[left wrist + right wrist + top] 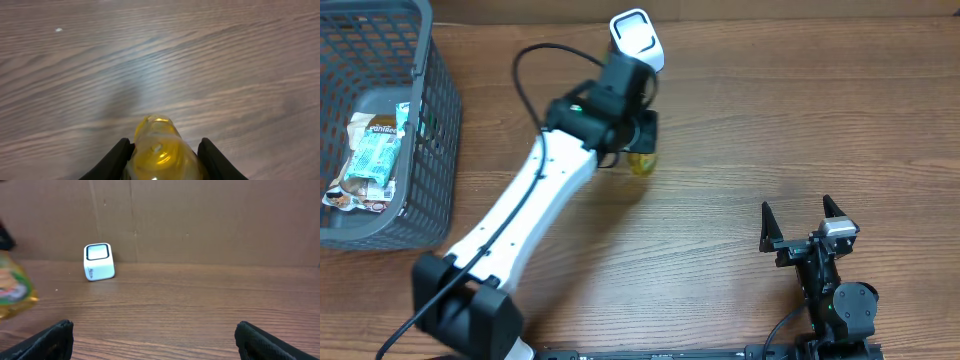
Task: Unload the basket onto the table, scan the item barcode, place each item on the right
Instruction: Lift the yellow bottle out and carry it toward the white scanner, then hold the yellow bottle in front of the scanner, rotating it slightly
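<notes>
A yellow packet (159, 152), likely light, soft and slippery, is gripped across its body by the left fingers (116, 159); the right fingers (50, 340) are spread wide, empty.

Wood-grain surface (750, 140). White scanner (637, 38) stands at the far edge. Grey mesh basket (432, 125) rests well left of the scanner, nearer the front.

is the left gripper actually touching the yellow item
Touching. Left wrist view shows the left gripper with both fingers pressed against the sides of the yellow item, no gap.
</notes>
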Motion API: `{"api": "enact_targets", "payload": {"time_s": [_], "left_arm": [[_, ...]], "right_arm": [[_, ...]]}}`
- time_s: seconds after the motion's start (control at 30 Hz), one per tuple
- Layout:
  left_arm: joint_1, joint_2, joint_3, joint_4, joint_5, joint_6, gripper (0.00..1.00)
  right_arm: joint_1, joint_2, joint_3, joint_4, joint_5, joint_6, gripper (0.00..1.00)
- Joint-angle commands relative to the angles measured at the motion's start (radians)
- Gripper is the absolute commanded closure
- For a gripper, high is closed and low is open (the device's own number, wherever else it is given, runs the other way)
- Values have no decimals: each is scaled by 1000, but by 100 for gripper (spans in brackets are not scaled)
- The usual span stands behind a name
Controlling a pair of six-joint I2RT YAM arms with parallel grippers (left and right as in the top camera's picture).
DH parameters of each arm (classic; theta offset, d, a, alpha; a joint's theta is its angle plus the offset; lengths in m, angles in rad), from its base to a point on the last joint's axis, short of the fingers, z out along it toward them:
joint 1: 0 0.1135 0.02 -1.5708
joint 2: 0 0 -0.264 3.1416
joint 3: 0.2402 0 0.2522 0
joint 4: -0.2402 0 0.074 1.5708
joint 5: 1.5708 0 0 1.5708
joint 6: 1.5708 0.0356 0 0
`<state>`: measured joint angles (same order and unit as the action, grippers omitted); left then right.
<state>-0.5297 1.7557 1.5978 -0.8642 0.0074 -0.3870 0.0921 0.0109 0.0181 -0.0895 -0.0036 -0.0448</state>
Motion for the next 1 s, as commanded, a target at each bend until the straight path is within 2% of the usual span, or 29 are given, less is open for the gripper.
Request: {"api": "enact_targets", "payload": {"time_s": [0.0, 0.17, 0.4, 0.97], "left_arm": [[-76, 52, 24, 58, -109, -112, 79], [-158, 134, 24, 153, -177, -135, 77], [-204, 202, 24, 226, -188, -168, 77], [-206, 252, 24, 240, -194, -197, 76]], "right_arm": [[-3, -8, -10, 6, -8, 4, 0], [-3, -8, -10, 6, -9, 4, 0], [-3, -8, -10, 6, -9, 4, 0], [-3, -8, -10, 6, -8, 4, 0]]}}
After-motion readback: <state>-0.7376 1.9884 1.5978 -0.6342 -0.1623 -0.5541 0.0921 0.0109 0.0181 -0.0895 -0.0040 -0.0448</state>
